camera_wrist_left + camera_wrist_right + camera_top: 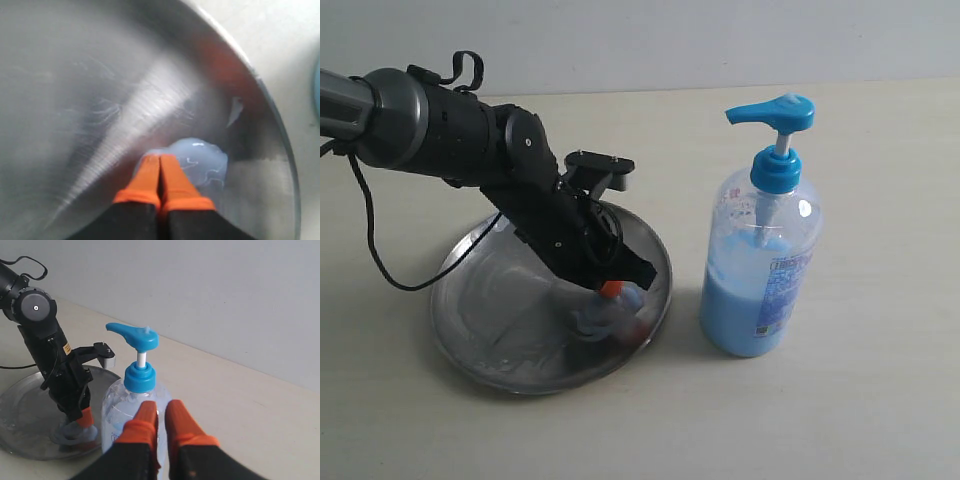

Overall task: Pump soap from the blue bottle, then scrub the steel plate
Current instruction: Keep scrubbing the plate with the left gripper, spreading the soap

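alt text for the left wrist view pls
The left gripper, orange fingertips pressed together, meets a pale blue blob of soap on the steel plate. The plate's dull streaky surface fills most of the frame, with its rim and pale table beyond.

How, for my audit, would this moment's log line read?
step: scrub; left gripper: shut, tips at soap on steel plate; right gripper: shut, empty, facing blue bottle
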`<action>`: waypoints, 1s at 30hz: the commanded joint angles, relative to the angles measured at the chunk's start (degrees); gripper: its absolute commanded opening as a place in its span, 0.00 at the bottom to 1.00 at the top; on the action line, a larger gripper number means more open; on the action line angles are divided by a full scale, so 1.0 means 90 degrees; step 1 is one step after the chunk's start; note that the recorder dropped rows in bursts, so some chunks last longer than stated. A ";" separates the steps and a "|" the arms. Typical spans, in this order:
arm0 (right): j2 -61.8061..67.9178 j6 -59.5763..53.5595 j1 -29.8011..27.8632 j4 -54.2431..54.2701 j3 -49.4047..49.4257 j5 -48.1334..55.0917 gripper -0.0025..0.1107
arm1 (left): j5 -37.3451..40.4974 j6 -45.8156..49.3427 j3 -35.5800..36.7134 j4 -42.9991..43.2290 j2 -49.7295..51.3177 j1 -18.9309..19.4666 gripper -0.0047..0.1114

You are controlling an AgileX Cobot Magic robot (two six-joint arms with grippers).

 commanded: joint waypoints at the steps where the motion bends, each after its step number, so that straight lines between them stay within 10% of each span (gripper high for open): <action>1: -0.0018 -0.0010 0.0014 -0.0073 0.0016 -0.0116 0.11 | 0.0066 -0.0327 0.0008 0.0622 -0.0011 0.0003 0.04; 19: -0.0029 -0.0010 0.0014 -0.0073 0.0016 -0.0115 0.11 | 0.1327 -0.0290 0.0008 0.0675 -0.0011 -0.0013 0.04; 30: -0.0029 -0.0010 0.0014 -0.0073 0.0016 -0.0115 0.11 | -0.0081 0.0050 0.0008 -0.0112 -0.0011 -0.0448 0.04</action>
